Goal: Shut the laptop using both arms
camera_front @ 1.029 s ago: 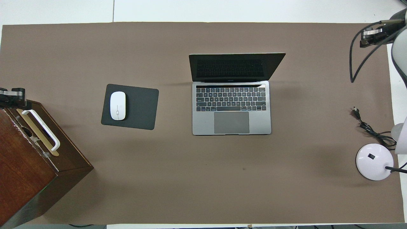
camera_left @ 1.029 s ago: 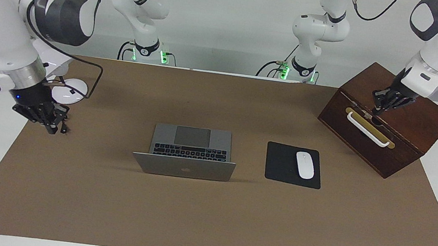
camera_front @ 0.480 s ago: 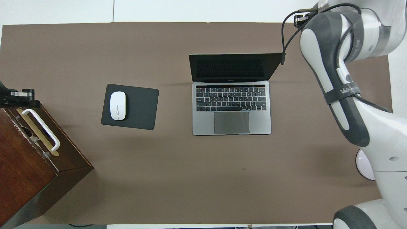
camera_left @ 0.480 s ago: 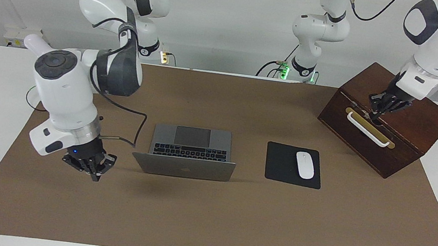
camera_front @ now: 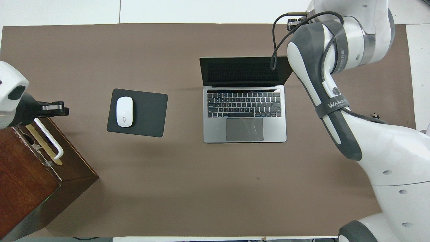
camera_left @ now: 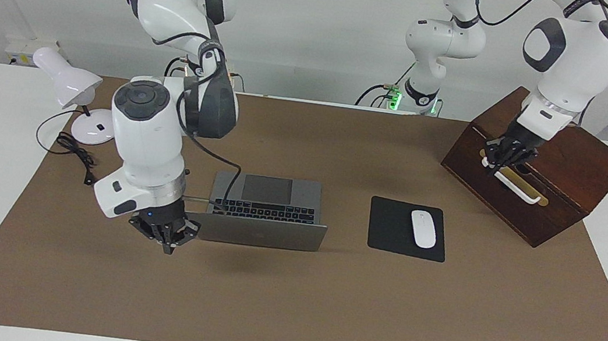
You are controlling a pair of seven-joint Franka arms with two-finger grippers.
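The laptop (camera_left: pixel 263 212) sits open mid-table; my right gripper (camera_left: pixel 165 234) hangs by its lid corner to push it shut; my left gripper (camera_left: pixel 507 156) hovers over the box (camera_left: pixel 572 188); both jaws are shut.

Bare mat (camera_left: pixel 263 300) around laptop (camera_left: pixel 265 212); mouse pad (camera_left: pixel 407 228) beside it.

Silver-grey laptop (camera_left: pixel 265 212), black mouse pad (camera_left: pixel 393 229)

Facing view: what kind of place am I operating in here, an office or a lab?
Probably a robotics lab staged as a desk: two white arms bolted at a brown-papered table, with an open laptop, computer mouse and desk lamp.
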